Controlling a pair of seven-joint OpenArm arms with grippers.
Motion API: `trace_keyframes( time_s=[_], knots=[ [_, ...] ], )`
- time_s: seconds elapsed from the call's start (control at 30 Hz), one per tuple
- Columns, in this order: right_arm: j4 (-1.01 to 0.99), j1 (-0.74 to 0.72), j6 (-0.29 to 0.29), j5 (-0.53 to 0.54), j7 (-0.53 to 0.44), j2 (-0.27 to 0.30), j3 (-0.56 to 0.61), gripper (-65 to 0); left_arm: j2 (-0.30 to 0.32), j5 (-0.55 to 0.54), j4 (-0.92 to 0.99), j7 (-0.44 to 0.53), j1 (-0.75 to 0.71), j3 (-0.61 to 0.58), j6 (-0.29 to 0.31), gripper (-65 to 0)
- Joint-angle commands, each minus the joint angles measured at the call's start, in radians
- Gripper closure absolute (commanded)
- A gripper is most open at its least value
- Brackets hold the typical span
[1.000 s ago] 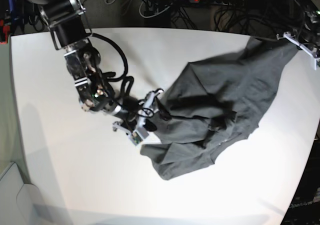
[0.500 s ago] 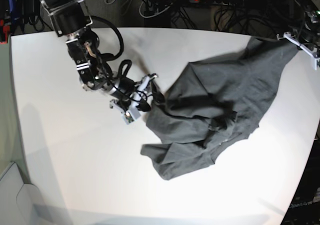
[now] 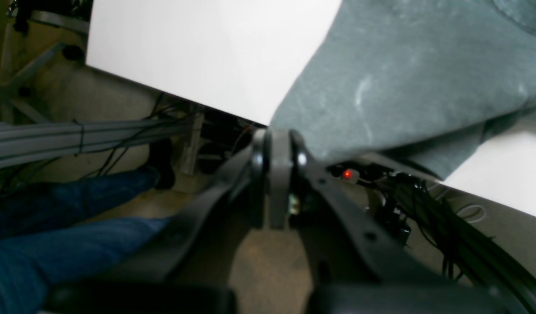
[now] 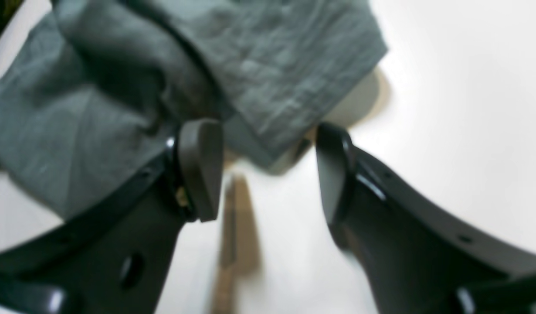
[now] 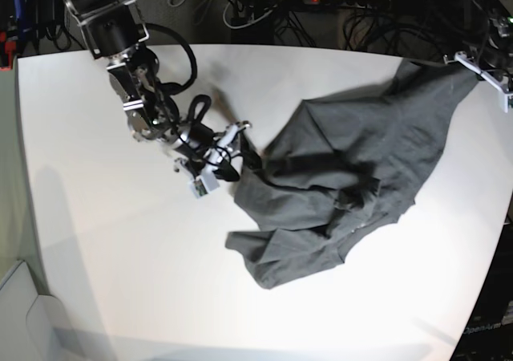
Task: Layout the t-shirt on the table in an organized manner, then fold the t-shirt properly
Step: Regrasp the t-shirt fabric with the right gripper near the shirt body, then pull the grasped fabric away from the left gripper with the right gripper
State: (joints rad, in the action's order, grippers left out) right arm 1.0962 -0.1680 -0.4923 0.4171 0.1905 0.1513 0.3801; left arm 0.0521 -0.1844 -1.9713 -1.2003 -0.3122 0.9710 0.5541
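The dark grey t-shirt (image 5: 345, 176) lies crumpled on the right half of the white table (image 5: 120, 257). One corner is pulled out to the table's far right edge. There my left gripper (image 5: 473, 62) is shut on that corner. In the left wrist view its fingers (image 3: 274, 148) press together where the cloth (image 3: 403, 78) comes off the table (image 3: 207, 52). My right gripper (image 5: 224, 156) stands open at the shirt's left edge. In the right wrist view a folded edge of the t-shirt (image 4: 268, 109) reaches in between the gripper's (image 4: 266, 174) spread fingers, low over the table (image 4: 446, 87).
A power strip (image 5: 345, 0) with a red light and tangled cables lie behind the far table edge. A person's leg in blue jeans (image 3: 54, 244) is below the table on the left arm's side. A grey object (image 5: 32, 313) sits at the near left corner.
My right arm has swung back and to the left, from the shirt's lower left fold up to its left edge, with the jaws staying open. The shirt and the left gripper have not moved.
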Motion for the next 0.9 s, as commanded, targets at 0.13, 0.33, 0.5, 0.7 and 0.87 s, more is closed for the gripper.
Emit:
trace_keyframes(
  time_s=[0.13, 0.33, 0.5, 0.7, 0.87],
  knots=[
    [0.006, -0.02, -0.007, 0.009, -0.046, -0.002, -0.003, -32.3, 0.013, 0.0, -0.02, 0.012, -0.002, 0.007, -0.001, -0.4],
    [-0.04, -0.054, -0.007, 0.01, -0.047, -0.022, 0.003, -22.1, 0.013, 0.0, -0.02, 0.012, -0.002, 0.007, -0.001, -0.4],
    [-0.166, -0.115, -0.009, 0.01, -0.049, -0.065, -0.003, -16.9, 0.016, 0.0, -0.02, 0.012, -0.002, 0.007, -0.001, -0.4],
    [-0.184, -0.15, -0.007, 0.01, -0.044, -0.077, -0.003, 0.0, 0.033, 0.0, -0.02, 0.012, -0.002, 0.007, -0.001, -0.4],
    [0.068, -0.126, -0.004, 0.015, 0.022, 0.044, -0.008, 0.0, 0.044, -0.002, -0.02, 0.012, -0.002, 0.03, 0.001, -0.4]
  ],
)
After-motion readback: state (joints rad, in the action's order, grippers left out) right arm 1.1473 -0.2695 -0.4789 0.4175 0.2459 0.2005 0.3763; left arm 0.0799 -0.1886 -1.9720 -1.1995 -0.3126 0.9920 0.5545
